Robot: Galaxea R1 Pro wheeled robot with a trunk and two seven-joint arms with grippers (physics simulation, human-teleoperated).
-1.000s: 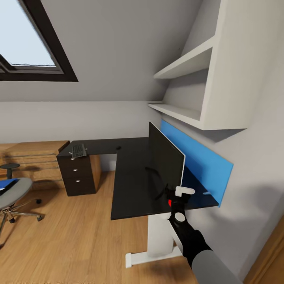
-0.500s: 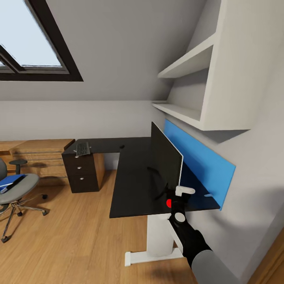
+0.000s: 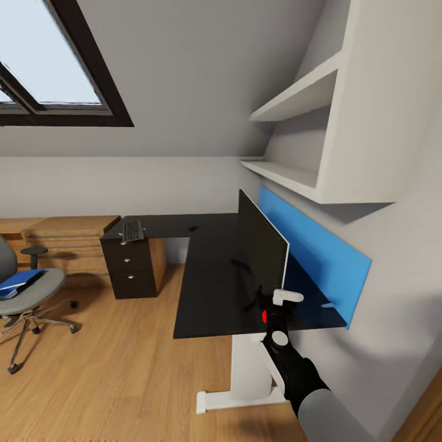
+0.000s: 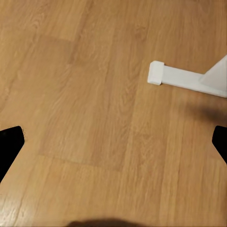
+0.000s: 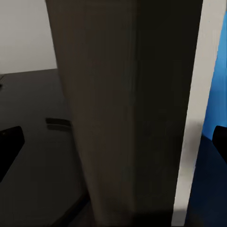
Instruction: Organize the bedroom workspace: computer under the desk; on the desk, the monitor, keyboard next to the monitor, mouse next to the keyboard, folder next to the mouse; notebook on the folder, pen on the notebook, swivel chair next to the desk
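The black-topped desk [image 3: 202, 294] runs along the wall, with the monitor [image 3: 263, 248] standing edge-on near its right end. My right gripper [image 3: 274, 302] is open at the monitor's near edge; the right wrist view has that edge [image 5: 142, 118] between the spread fingers. The keyboard [image 3: 131, 231] lies on the far wing above the drawer unit [image 3: 132, 268], and the mouse [image 3: 193, 229] sits to its right. At the left, the grey swivel chair [image 3: 27, 294] carries the blue folder [image 3: 21, 279]. My left gripper [image 4: 113, 144] hangs open over the floor. Computer, notebook and pen are out of view.
A blue wall panel [image 3: 313, 248] and white shelves [image 3: 294, 98] sit behind the monitor. A light-wood chest [image 3: 67, 242] stands by the far wall. The desk's white foot [image 4: 182, 78] rests on the wood floor [image 3: 116, 374]. A skylight [image 3: 49, 73] is at the upper left.
The whole view has shifted, so the camera moved; more of the swivel chair and folder now shows at the left. My right gripper stays at the monitor's edge.
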